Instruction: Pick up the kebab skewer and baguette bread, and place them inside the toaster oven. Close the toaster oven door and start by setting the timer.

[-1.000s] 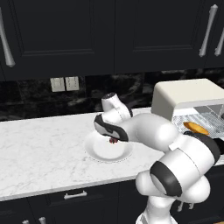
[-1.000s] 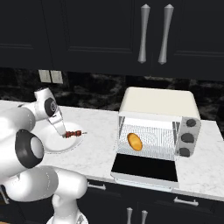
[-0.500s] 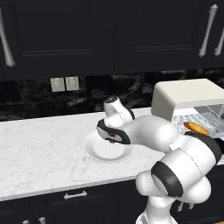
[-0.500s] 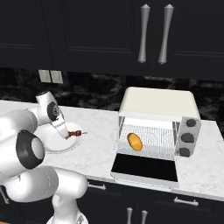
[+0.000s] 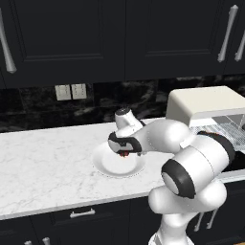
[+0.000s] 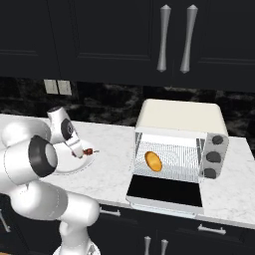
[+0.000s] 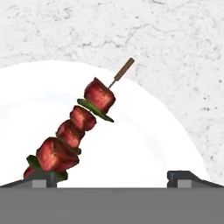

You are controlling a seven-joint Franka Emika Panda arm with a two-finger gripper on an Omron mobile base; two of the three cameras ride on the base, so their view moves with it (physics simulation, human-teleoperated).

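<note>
The kebab skewer (image 7: 74,131), red-brown meat chunks with green bits on a thin stick, lies slanted on a white plate (image 7: 144,144). My gripper (image 7: 113,179) hangs open just above the plate, its left fingertip (image 7: 41,177) beside the skewer's lower end. From the right base view the gripper (image 6: 77,149) sits low over the plate (image 6: 69,169) with the skewer (image 6: 88,151) at its tip. The baguette bread (image 6: 153,161) lies on the rack inside the cream toaster oven (image 6: 179,117). The toaster oven door (image 6: 166,191) lies folded down, open.
The plate (image 5: 107,167) rests mid-counter on white marble, with the toaster oven (image 5: 206,105) to its right. Three dark knobs (image 6: 214,157) line the oven's right side. Dark cabinets hang above, and an outlet (image 5: 71,92) sits on the black backsplash.
The hand has dropped lower onto the plate, closer to the skewer. The skewer, the bread and the oven door have not moved.
</note>
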